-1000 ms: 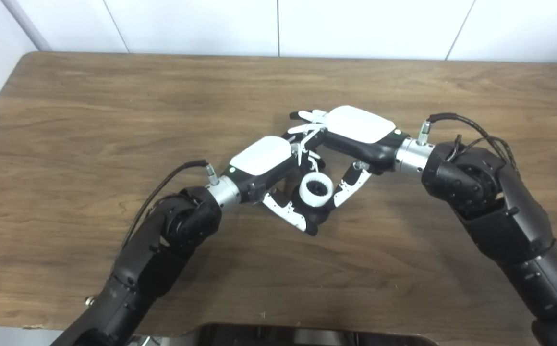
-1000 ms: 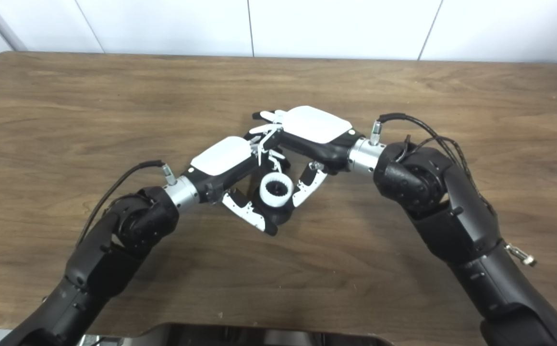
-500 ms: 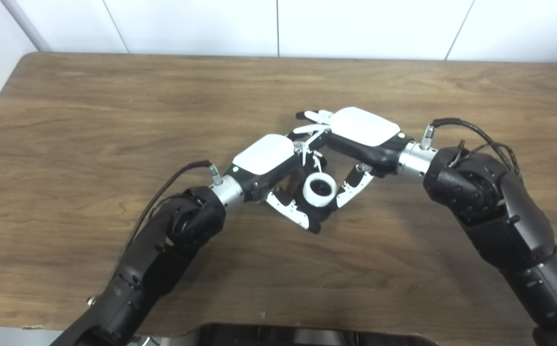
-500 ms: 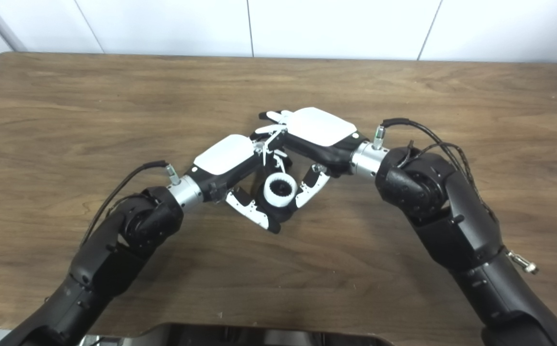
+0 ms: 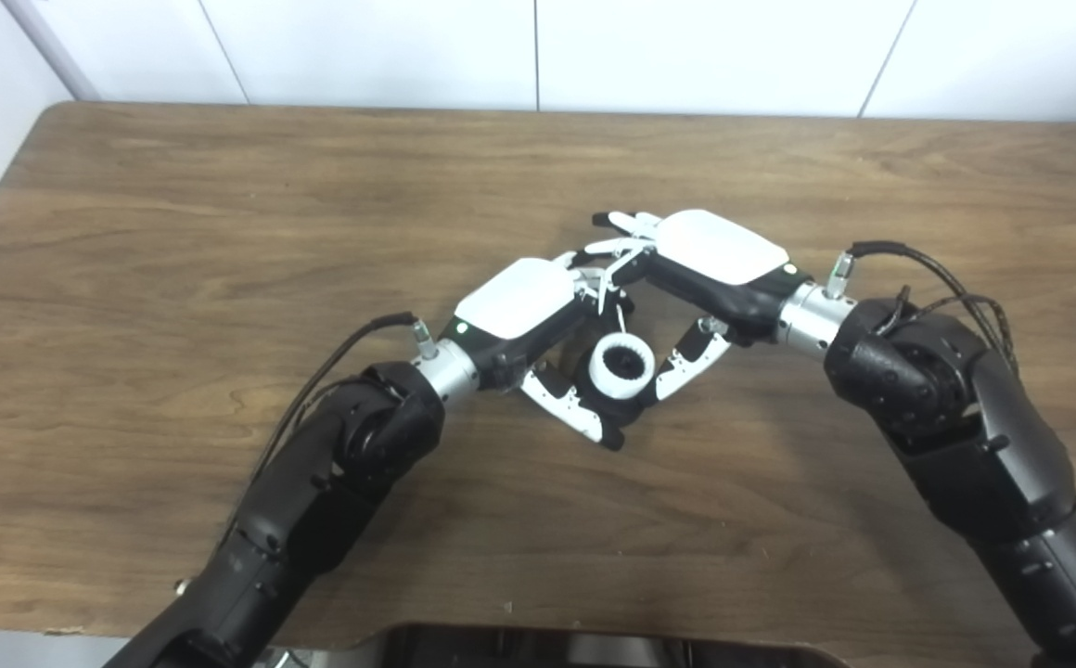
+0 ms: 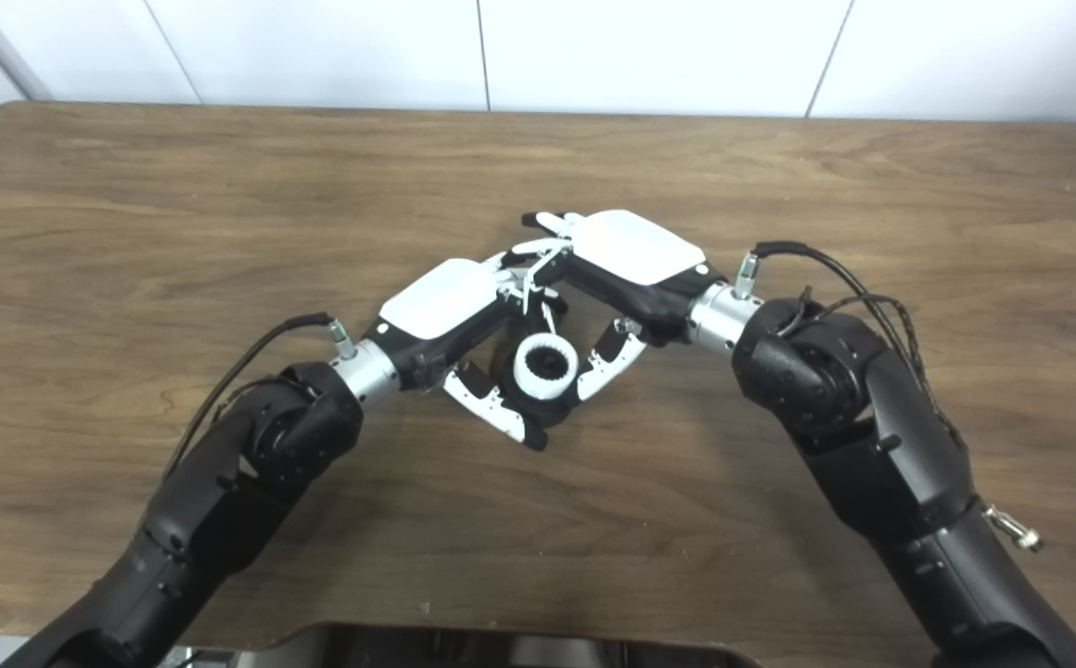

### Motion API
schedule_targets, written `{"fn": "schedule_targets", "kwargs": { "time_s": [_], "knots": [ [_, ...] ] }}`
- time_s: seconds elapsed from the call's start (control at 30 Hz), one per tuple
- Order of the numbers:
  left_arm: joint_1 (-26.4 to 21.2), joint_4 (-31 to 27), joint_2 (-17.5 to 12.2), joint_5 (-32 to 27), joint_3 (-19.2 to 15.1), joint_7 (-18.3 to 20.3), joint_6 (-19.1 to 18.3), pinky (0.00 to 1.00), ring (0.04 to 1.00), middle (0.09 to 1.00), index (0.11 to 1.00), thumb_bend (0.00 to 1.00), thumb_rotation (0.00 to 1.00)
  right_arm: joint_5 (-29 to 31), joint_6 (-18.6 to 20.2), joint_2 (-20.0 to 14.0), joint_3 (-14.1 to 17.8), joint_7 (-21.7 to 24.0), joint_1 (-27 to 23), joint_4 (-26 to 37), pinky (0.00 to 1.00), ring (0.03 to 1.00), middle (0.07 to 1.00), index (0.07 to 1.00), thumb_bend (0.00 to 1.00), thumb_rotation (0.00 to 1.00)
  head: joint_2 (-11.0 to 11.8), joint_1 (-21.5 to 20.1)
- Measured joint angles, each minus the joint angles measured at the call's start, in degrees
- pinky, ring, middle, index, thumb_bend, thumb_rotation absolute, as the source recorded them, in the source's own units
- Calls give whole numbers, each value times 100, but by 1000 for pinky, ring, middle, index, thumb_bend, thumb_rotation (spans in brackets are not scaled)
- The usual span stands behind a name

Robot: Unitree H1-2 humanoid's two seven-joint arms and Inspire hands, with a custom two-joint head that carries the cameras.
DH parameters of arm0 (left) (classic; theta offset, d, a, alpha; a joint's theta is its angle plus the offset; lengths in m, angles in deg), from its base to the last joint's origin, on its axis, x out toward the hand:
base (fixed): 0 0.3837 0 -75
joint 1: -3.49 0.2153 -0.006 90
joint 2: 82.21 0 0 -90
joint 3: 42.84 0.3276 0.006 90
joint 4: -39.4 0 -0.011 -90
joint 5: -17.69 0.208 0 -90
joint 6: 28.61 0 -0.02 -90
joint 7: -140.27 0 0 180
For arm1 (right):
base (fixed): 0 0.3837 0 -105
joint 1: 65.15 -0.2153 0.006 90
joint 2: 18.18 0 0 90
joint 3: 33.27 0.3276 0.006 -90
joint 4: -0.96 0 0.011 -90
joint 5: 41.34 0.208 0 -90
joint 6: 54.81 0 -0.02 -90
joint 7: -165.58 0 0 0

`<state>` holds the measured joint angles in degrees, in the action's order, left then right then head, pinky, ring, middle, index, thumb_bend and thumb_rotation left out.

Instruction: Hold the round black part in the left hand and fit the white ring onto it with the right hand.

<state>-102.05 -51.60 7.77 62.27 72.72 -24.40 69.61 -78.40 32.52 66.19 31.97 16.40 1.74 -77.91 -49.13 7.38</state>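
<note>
Both hands have drifted right over the table (image 5: 223,213). Your left hand (image 5: 524,311) grips the black part (image 5: 626,410); the white ring (image 5: 622,366) sits on it, right hand (image 5: 696,269) fingers still pinching. Seating looks nearly done.

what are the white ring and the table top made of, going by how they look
White ring: probably moulded or printed plastic, matte white, with small teeth around its inner edge and no metallic glint. Table: wood or a wood-look laminate, brown with streaky grain and a soft sheen; the pictures cannot settle which.
</note>
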Motion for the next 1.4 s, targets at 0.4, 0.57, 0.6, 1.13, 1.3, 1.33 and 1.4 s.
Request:
{"fn": "schedule_targets", "kwargs": {
  "time_s": [0.4, 0.57, 0.6, 1.13, 1.3, 1.33, 1.4],
  "knots": [
    [7, 367, 158, 52, 128, -669, -12, 980, 907, 802, 479, 524, 54, -42, 25, -120, 23, -137, 55, 9, 1000, 1000, 890, 484, 525, 150, 114, 70],
    [58, 619, 297, -16, 80, -1053, -2, 973, 966, 821, 479, 524, 54, -26, 24, -222, 40, -139, 68, 9, 1000, 1000, 901, 489, 524, 152, 158, 132],
    [86, 655, 343, -31, 61, -1111, -3, 975, 969, 821, 479, 524, 54, -23, 23, -234, 47, -142, 75, 9, 1000, 1000, 902, 489, 524, 152, 176, 149],
    [153, 896, 465, -94, 48, -1594, -42, 999, 991, 847, 480, 524, 54, -169, 5, -371, -60, -150, 149, -62, 1000, 1000, 950, 696, 1000, 267, 272, 114],
    [152, 950, 461, -94, 52, -1695, -27, 982, 977, 840, 480, 524, 55, -249, 30, -361, -80, -111, 154, -46, 1000, 1000, 971, 768, 1000, 279, 299, 88],
    [149, 962, 461, -96, 52, -1705, -16, 988, 981, 841, 480, 524, 55, -253, 37, -360, -81, -106, 154, -43, 1000, 1000, 974, 790, 1000, 272, 308, 88],
    [140, 976, 459, -100, 54, -1707, -6, 989, 983, 841, 481, 524, 56, -256, 58, -357, -79, -98, 155, -35, 1000, 1000, 979, 820, 1000, 262, 316, 88]
  ]
}}
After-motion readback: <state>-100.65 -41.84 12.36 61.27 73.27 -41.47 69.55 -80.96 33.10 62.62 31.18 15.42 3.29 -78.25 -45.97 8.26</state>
